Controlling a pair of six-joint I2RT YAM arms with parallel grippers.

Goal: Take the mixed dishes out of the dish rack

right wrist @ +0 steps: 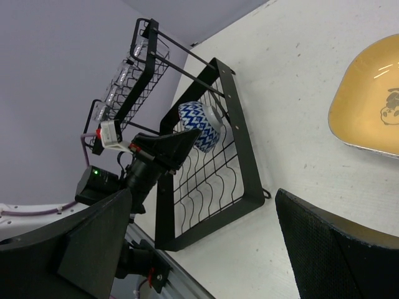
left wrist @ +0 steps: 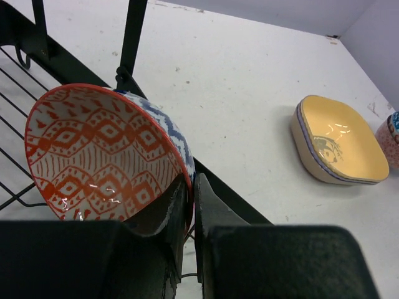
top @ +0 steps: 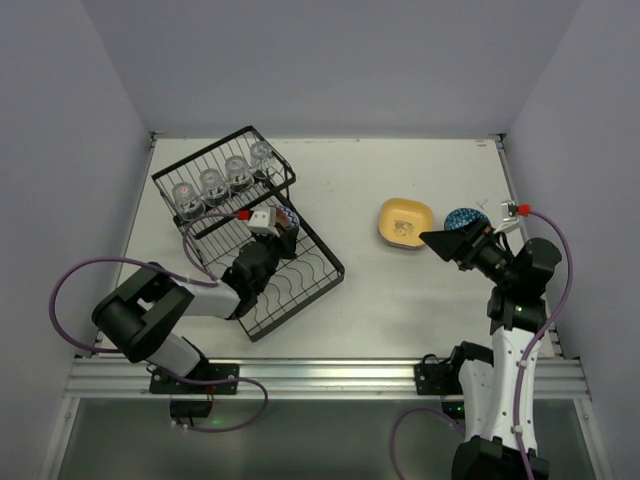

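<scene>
The place is a robotics lab test cell rather than a kitchen. A bare white bench [top: 400, 290] is boxed in by plain lilac-grey walls [top: 330, 60]. The left arm [top: 150, 322] and right arm [top: 505, 350] are bolted to an aluminium rail [top: 330, 378], trailing purple cables [top: 569, 262]. The dish rack [top: 300, 305] is a household prop.

Bare bench [top: 390, 300] is lying open between the dish rack [top: 320, 243] and the stack of plates [top: 405, 222], giving a gripper a wide lane. The rack's black upright post [left wrist: 132, 37] is standing just behind the red-patterned bowl [left wrist: 106, 156], which the left gripper [left wrist: 190, 187] is pinching by its rim, so passage toward the basket is being blocked there. Glass cups [top: 213, 181] are filling the basket. A blue bowl [top: 462, 217] is crowding the plates' right side, with the right gripper [right wrist: 206, 205] hanging spread wide just beside them.
</scene>
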